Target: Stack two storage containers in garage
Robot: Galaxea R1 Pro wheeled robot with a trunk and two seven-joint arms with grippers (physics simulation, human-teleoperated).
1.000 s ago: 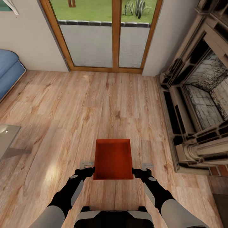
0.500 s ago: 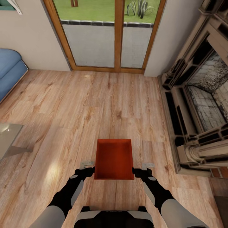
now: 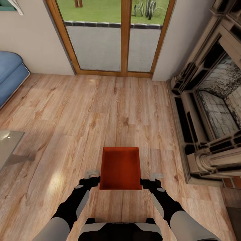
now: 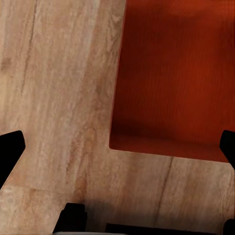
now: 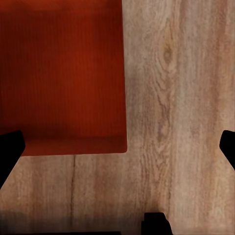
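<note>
Head cam looks down and fwd over both arms. Wrist cams sit close above, facing the plank floor (image 3: 100, 110). All three share the orange-red container (image 3: 120, 168).

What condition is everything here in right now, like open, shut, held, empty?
Orange bin: upright, empty, between both arms, on the wood floor.
Left end effector: open, above the bin's side.
Right end effector: open, above the other side.
Glass doors: shut.

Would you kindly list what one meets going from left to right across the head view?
Blue sofa → glass table corner → left gripper → storage container → right gripper → stone fireplace.
</note>
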